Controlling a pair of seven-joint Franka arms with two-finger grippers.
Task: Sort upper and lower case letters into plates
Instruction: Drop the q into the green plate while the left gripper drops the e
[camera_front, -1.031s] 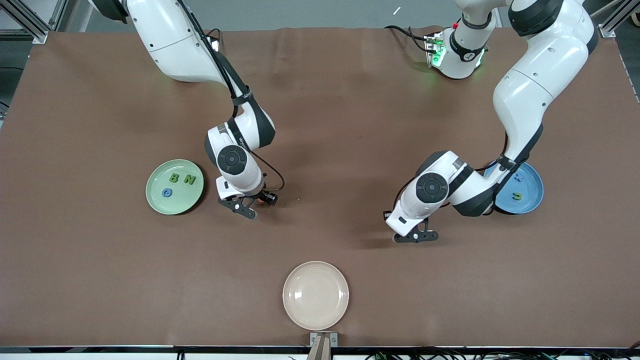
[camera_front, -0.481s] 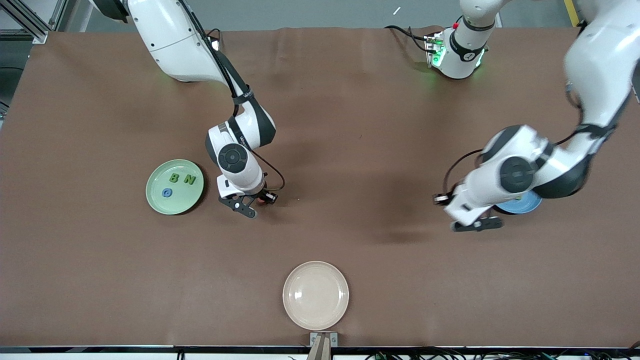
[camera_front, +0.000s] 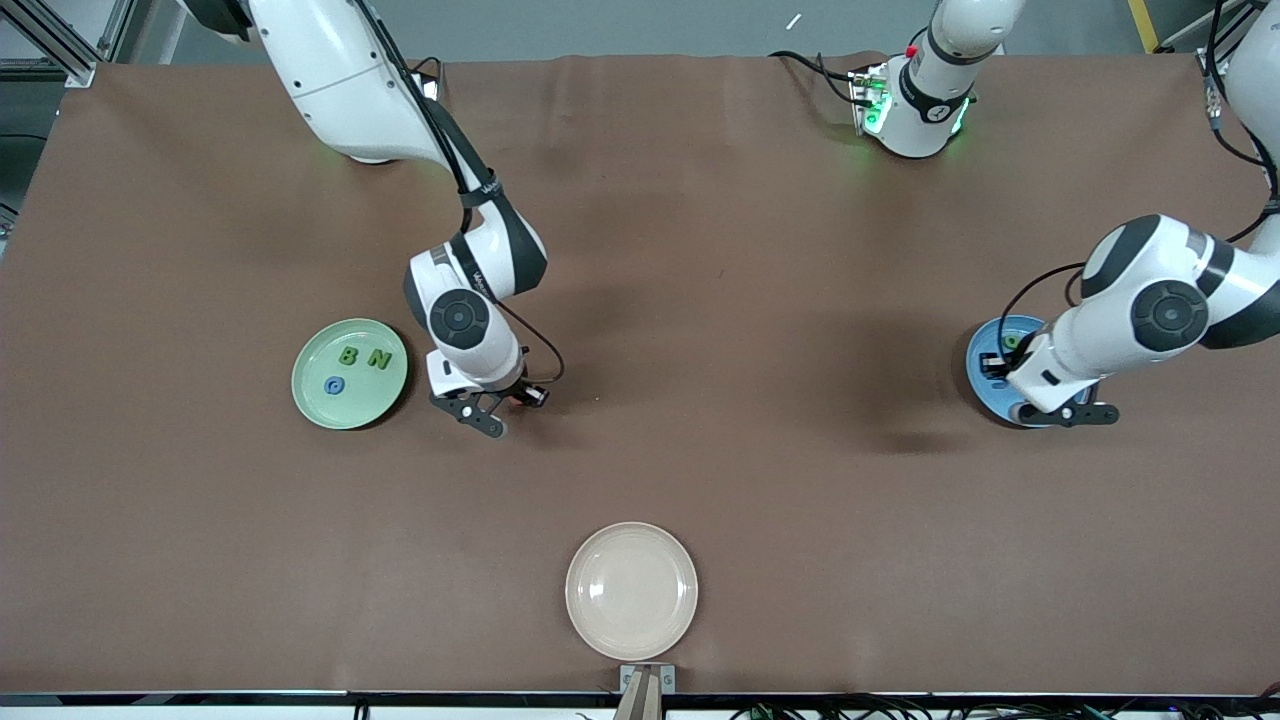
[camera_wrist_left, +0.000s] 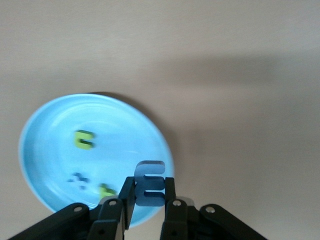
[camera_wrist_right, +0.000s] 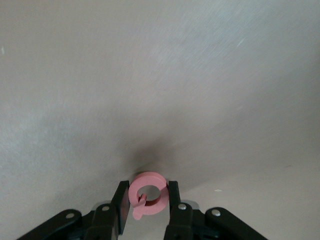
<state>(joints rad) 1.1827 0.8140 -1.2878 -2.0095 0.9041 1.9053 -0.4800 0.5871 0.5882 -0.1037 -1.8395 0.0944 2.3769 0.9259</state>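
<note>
Right gripper (camera_wrist_right: 145, 207): pads pressed on both sides of the pink Q (camera_wrist_right: 146, 196), pinching it. In the front view this gripper (camera_front: 497, 408) sits low over bare brown table (camera_front: 700, 250), just beside the mint green plate (camera_front: 310, 400), at about its 3 o'clock.

Mint green plate holds the green B (camera_front: 348, 355) at roughly 12 o'clock, the green N (camera_front: 378, 359) at about 1 o'clock and the blue Q (camera_front: 333, 384) near 8 o'clock of the plate's centre.

Left gripper (camera_wrist_left: 147, 200): clamped on the blue m (camera_wrist_left: 149, 183), which stands on edge between the pads. It hangs over the bright blue plate (camera_wrist_left: 45, 150) near the rim; in the front view the gripper (camera_front: 1060, 410) covers most of that plate (camera_front: 985, 350).

In the blue plate, wrist view: green n (camera_wrist_left: 83, 139), a second green letter (camera_wrist_left: 106, 190) partly hidden by the finger, and a small blue letter (camera_wrist_left: 77, 180), too blurred to read.

Cream-beige plate (camera_front: 590, 625) lies at the table's 6 o'clock edge, nearest the front camera, well apart from both grippers.
</note>
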